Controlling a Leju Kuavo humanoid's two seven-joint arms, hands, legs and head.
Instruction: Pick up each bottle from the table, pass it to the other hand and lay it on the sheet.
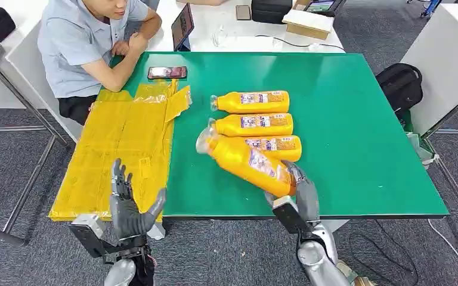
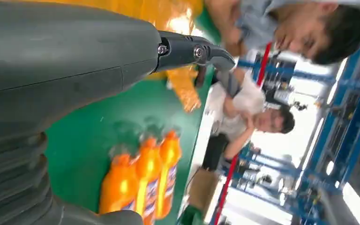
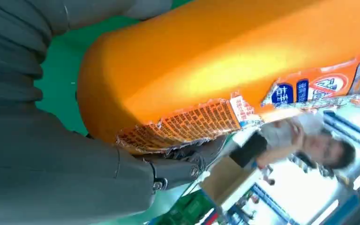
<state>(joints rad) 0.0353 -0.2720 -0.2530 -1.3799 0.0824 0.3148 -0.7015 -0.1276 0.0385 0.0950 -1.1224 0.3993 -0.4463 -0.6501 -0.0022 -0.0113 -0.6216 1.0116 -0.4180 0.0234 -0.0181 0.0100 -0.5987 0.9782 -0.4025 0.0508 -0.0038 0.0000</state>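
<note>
My right hand (image 1: 298,193) grips the base end of an orange bottle (image 1: 244,158) and holds it tilted above the green table (image 1: 358,137), cap toward the sheet. The right wrist view has the same bottle (image 3: 225,61) close up, with my fingers (image 3: 178,166) under its label. Three more orange bottles lie side by side on the table: a far one (image 1: 251,101), a middle one (image 1: 254,124) and a near one (image 1: 277,146) partly behind the held bottle. They also appear in the left wrist view (image 2: 143,185). My left hand (image 1: 129,208) is open over the near end of the yellow sheet (image 1: 125,140), holding nothing.
A person (image 1: 86,42) sits at the far left corner with arms resting on the table edge. A phone (image 1: 167,72) lies by the sheet's far end. A black backpack (image 1: 401,83) stands on the floor to the right. A white table (image 1: 244,24) behind carries a cardboard box and a tablet.
</note>
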